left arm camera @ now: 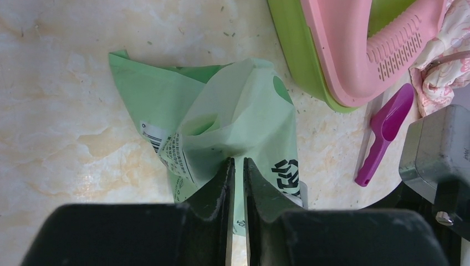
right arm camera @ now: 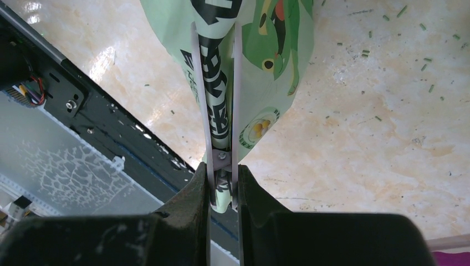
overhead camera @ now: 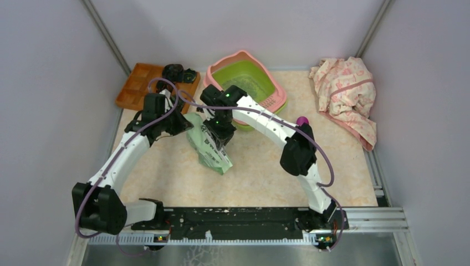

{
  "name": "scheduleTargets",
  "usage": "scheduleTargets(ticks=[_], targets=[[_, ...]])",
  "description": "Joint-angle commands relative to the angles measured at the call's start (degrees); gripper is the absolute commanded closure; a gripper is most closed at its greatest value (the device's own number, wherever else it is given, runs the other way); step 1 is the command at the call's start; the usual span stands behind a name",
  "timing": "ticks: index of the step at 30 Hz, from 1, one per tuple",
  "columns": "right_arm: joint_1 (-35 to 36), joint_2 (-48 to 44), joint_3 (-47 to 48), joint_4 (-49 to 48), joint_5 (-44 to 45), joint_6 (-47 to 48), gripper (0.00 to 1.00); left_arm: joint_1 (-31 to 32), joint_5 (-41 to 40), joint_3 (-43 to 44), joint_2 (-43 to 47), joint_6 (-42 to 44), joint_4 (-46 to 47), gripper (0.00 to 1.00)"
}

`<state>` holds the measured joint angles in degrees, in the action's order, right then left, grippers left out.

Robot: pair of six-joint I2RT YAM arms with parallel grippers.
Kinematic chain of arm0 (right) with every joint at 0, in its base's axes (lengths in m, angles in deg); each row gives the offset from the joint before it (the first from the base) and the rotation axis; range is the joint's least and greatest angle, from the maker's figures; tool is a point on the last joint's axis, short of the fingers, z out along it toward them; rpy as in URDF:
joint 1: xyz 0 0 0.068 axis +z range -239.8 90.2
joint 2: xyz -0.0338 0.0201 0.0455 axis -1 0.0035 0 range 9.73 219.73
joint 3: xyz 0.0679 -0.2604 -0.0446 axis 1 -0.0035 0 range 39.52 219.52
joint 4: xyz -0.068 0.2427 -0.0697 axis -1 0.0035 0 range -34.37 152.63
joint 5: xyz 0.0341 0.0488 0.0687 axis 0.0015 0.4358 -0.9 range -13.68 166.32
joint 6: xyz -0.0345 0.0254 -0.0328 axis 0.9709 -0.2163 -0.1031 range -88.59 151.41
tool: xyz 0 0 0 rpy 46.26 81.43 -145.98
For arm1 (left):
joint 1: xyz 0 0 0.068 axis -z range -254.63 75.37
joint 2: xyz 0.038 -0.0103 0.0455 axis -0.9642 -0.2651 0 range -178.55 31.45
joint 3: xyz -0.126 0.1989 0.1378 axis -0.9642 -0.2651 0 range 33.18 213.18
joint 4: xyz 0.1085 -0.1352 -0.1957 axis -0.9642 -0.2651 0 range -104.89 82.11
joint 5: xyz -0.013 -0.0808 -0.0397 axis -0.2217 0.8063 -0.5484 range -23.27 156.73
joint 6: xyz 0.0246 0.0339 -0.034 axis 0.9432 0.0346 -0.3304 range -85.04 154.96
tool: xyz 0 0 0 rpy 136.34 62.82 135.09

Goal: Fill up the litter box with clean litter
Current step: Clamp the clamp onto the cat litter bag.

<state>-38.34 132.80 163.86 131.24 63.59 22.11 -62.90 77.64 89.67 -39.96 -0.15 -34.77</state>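
The litter box (overhead camera: 246, 77), a lime green basin with a pink rim and grate, stands at the back centre; it also shows in the left wrist view (left arm camera: 343, 55). A pale green printed bag (overhead camera: 210, 148) hangs between both grippers above the table. My left gripper (left arm camera: 239, 162) is shut on the bag's (left arm camera: 244, 111) upper edge. My right gripper (right arm camera: 221, 166) is shut on a grey clip (right arm camera: 235, 83) clamped across the bag (right arm camera: 277, 50). A few stray litter granules (right arm camera: 388, 50) lie on the table; the litter in the bag is hidden.
A purple scoop (left arm camera: 385, 136) lies on the table right of the litter box. A pink floral cloth (overhead camera: 346, 94) is heaped at the back right. An orange-brown wooden tray (overhead camera: 147, 86) with black items (overhead camera: 178, 72) sits at the back left. Walls enclose three sides.
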Motion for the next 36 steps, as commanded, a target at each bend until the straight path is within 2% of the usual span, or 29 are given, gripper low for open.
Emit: scheduleTargets(ticks=[1,9,11,17,25,27,31,33,36], targets=[[0.3,3.0,1.9,2.1,-0.9,-1.9,0.89,-0.5,0.2,-0.2,-0.7,0.7,1.3,0.84],[0.7,3.3,1.3,2.7,0.8,-2.4,0.83,-0.5,0.3,-0.3,-0.6,0.8,1.1,0.84],[0.7,3.2,1.4,2.7,1.2,-2.4,0.73,-0.5,0.4,-0.3,-0.4,0.9,1.1,0.84],[0.9,3.1,3.0,2.4,1.8,-2.1,0.52,-0.5,0.3,-0.3,0.1,0.9,0.9,0.84],[0.2,1.4,8.2,-2.8,4.0,-2.8,0.49,-0.5,-0.3,0.7,1.1,0.7,-0.4,0.84],[0.1,2.0,10.4,-4.4,4.5,-2.7,0.48,-0.5,-0.8,2.0,1.5,1.0,-1.6,0.80],[0.1,3.8,13.5,-6.6,5.6,-1.1,0.47,-0.7,-1.8,4.7,2.6,1.7,-3.5,0.59],[0.0,3.6,12.1,-9.1,7.5,-0.4,0.45,-0.8,-2.4,5.4,3.3,1.9,-3.7,0.57],[-0.5,2.9,9.0,-14.2,5.4,0.0,0.41,-0.8,-3.6,6.6,3.4,1.8,-4.7,0.57]])
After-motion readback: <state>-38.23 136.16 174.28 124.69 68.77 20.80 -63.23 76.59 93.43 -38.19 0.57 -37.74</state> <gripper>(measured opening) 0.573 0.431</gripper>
